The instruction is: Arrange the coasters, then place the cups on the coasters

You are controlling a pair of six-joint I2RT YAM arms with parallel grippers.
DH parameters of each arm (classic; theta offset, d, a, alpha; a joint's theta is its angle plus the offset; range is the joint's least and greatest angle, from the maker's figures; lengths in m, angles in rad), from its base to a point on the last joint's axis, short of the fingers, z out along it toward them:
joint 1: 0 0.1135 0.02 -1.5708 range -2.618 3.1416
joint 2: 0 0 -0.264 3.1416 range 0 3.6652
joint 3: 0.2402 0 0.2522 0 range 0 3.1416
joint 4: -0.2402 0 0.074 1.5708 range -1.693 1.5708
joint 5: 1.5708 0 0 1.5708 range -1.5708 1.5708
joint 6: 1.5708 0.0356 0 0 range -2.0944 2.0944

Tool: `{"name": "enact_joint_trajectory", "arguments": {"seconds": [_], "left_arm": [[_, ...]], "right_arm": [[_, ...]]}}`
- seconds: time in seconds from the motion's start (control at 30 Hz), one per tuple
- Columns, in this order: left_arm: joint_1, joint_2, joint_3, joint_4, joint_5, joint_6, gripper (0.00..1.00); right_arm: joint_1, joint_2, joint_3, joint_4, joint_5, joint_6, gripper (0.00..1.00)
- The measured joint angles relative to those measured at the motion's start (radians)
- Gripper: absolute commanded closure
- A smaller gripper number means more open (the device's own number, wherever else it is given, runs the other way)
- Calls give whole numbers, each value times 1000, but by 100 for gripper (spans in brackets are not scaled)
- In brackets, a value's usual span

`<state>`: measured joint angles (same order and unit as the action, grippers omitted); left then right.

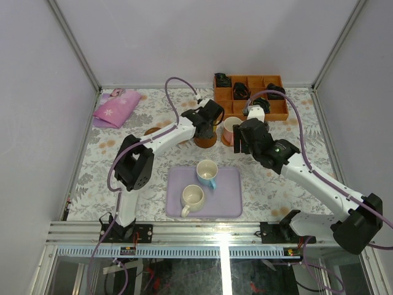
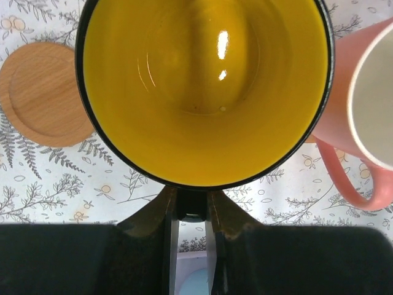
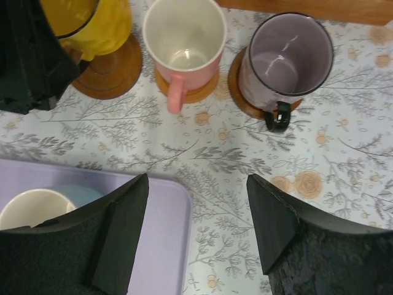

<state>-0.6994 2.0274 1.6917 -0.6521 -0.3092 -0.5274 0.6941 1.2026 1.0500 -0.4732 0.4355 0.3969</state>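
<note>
Floral tablecloth (image 1: 282, 184) is lying underneath. At its far middle, the left claw (image 2: 191, 212) is clamping narrowly on the yellow cup (image 2: 202, 92) over a dark coaster (image 3: 116, 70). The pink cup (image 3: 184, 37) and purple cup (image 3: 285, 58) are sitting on coasters (image 3: 199, 95) (image 3: 244, 98) just right. The right claw (image 3: 196, 184) is hanging wide near the tray (image 3: 166, 246).

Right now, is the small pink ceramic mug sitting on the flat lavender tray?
No, the pink mug stands on a round wooden coaster, off the tray.
</note>
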Motion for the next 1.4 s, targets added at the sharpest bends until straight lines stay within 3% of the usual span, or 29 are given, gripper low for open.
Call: {"name": "enact_joint_trajectory", "arguments": {"seconds": [0.5,1.4], "left_arm": [[-1,36,19,-166,-3,-170,100],[-1,104,82,-189,25,-171,100]], "right_arm": [[-67,-82,-25,15,88,-87,25],[-69,-84,-55,15,88,-87,25]]}}
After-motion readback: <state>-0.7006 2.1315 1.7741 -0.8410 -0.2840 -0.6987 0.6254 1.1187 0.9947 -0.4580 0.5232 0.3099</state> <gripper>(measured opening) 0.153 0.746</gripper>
